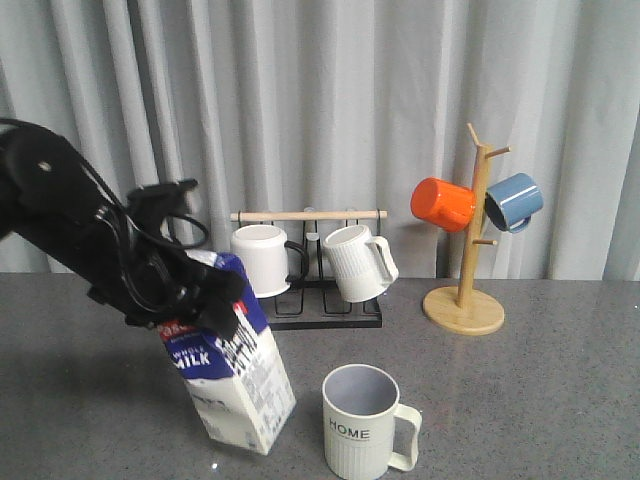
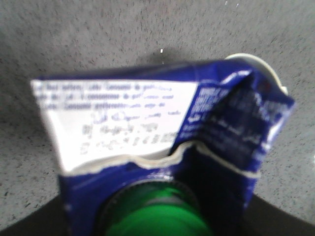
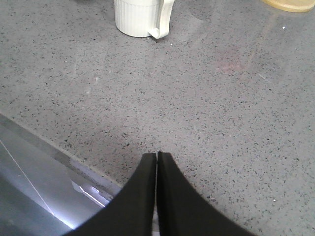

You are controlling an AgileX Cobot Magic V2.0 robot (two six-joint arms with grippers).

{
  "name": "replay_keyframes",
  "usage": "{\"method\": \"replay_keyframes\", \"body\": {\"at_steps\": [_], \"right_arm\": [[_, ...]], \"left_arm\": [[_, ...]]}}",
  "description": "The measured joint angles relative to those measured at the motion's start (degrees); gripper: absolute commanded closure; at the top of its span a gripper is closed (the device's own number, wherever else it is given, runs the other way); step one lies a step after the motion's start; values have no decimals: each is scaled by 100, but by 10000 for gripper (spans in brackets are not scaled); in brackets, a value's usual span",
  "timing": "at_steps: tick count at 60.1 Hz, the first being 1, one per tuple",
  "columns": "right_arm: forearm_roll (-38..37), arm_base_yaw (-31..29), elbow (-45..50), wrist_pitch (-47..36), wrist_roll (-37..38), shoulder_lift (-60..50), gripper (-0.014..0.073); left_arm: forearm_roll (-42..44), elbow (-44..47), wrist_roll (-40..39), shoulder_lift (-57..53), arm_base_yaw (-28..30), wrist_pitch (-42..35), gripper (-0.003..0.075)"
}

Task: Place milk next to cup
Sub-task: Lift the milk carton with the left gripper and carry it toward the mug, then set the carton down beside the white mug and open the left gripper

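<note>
**Inspector:** Two arms on record, one engaged. Left claw (image 1: pixel 195 295) grips the milk (image 1: pixel 235 375) at its gable top. Carton is tilted, top leaning toward the left edge of the desk, base toward the cup (image 1: pixel 362 420). Whether the base rests on the desk or hangs just clear, I cannot tell.

**Clerk:** And where does the carton sit?

**Inspector:** Near the front edge, left of centre. Cup stands upright just beside it on the right, handle pointing away toward the right edge. A narrow gap shows between carton and cup; not touching.

**Clerk:** Right claw?

**Inspector:** Right claw (image 3: pixel 157 162) is closed, fingers pressed together, empty, hovering over bare desk (image 3: pixel 221 123). Cup lies well ahead of it in its wrist view. It takes no part.

**Clerk:** What does the coming move turn on?

**Inspector:** My judgement: the carton's long axis. It slants up and away from the cup. To stand it, the top must swing toward the cup until the axis is vertical, then the claw lets go. Left wrist view shows the green cap (image 2: pixel 157 211) right under the claw and the cup's rim just beyond the carton's far corner. Risk, as I assess it: a release while it is tilted tips the carton.

**Clerk:** Background items?

**Inspector:** Mug rack (image 1: pixel 310 270) and mug tree (image 1: pixel 468 250) near the back edge, well apart.
</note>
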Motion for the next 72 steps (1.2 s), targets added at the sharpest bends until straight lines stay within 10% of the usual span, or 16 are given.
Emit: {"method": "replay_keyframes", "body": {"at_steps": [39,72], "right_arm": [[16,0,0,0,0,0,601],[16,0,0,0,0,0,601]], "left_arm": [[-14,0,-7,462,-111,127,671],[-403,0,41,462,-111,264,221]]}}
